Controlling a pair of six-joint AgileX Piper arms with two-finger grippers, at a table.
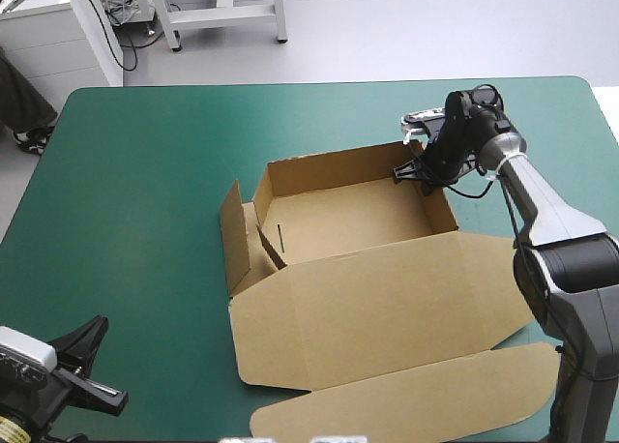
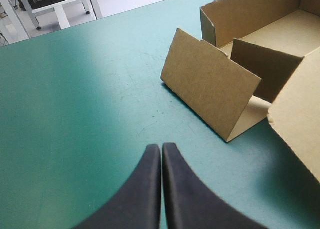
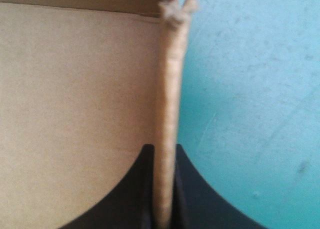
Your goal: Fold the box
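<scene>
The box [image 1: 338, 216] lies in the middle of the surface [image 1: 145, 172], lid [image 1: 387, 298] flat. The right jaws grip its right wall [image 3: 167, 89] near the far corner; the left jaws are closed, empty. Best hold the wall upright and pull gently.

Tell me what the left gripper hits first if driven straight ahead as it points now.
Most likely the loose side flap of the box, near its outer corner; only bare teal-green cover lies before it. The shut left gripper lines up close to that flap's edge, so it could just slip past.
</scene>
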